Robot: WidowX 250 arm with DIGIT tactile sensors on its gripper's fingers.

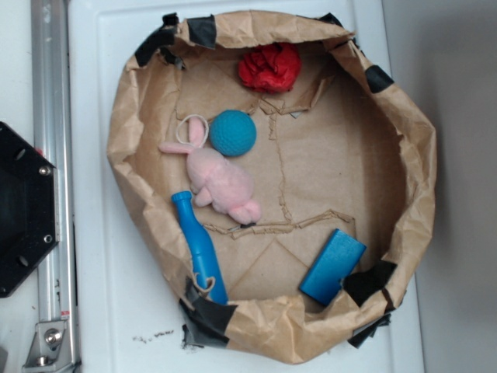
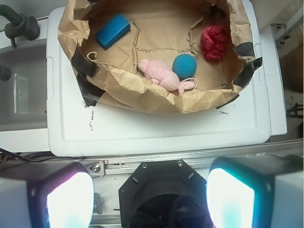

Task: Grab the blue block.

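— White plastic lid-like surface (image 1: 116,295) carried everything, did it not?

— It did. On it sat a crumpled brown paper basin (image 1: 411,155) with patches of black tape along its rim, and a metal rail (image 1: 50,155) ran along the lid's edge beside a black robot base plate (image 1: 23,210).

— Where was the flat bright-blue rectangular block (image 1: 334,266)?

— It lay inside the basin against the paper wall, just beside a black tape patch on the rim, tilted at a slant. It was well apart from the other toys, and nothing touched it.

— And those others?

— A pink plush animal (image 1: 221,183) lay near the middle of the basin floor. A teal dimpled ball (image 1: 232,132) sat just beside it. A long blue bat-shaped toy (image 1: 199,247) rested along the basin wall close to the plush, its far end near taped rim. A crumpled red cloth-like lump (image 1: 269,67) sat at the rim opposite the block.

— What of the gripper (image 2: 152,197)?

— In the wrist view its two fingers (image 2: 69,199) stood wide apart at the bottom of the frame, glowing pale, with nothing between them. It hung outside the basin, over the base plate and rail, far from the block.
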